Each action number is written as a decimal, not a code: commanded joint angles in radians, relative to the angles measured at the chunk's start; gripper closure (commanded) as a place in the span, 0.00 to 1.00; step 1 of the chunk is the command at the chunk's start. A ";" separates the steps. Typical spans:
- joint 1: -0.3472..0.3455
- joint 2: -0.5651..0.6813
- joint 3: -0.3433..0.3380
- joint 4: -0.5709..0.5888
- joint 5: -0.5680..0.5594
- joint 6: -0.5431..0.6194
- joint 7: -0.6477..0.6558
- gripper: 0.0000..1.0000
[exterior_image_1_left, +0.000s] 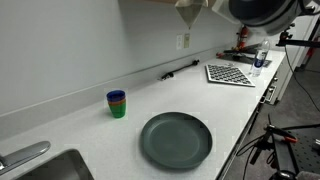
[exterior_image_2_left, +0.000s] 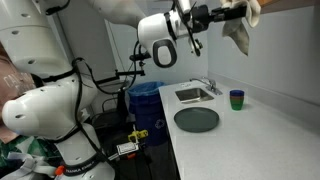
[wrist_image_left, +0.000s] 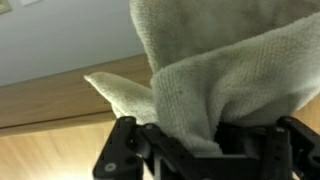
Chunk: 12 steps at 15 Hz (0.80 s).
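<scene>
My gripper (exterior_image_2_left: 232, 12) is raised high above the counter and is shut on a beige towel (exterior_image_2_left: 240, 32) that hangs down from the jaws. In the wrist view the towel (wrist_image_left: 215, 75) fills most of the frame, pinched between the black fingers (wrist_image_left: 200, 150). In an exterior view only the towel's lower tip (exterior_image_1_left: 190, 14) shows at the top edge. Far below on the white counter (exterior_image_1_left: 90, 115) lie a dark round plate (exterior_image_1_left: 176, 139) and a stack of green and blue cups (exterior_image_1_left: 117, 103). Both also show in an exterior view, the plate (exterior_image_2_left: 197, 119) and the cups (exterior_image_2_left: 237, 99).
A sink (exterior_image_2_left: 194, 94) with a faucet (exterior_image_2_left: 208, 85) is set in the counter's end; its faucet also shows in an exterior view (exterior_image_1_left: 22, 157). A checkered board (exterior_image_1_left: 230, 73) and small items lie at the counter's other end. A blue bin (exterior_image_2_left: 145, 100) stands beside the counter.
</scene>
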 joint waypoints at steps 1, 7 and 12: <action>-0.052 0.029 -0.011 -0.136 -0.199 0.081 0.019 1.00; 0.307 0.238 -0.450 -0.183 -0.147 0.149 -0.158 1.00; 0.364 0.285 -0.548 -0.224 -0.437 -0.006 0.082 1.00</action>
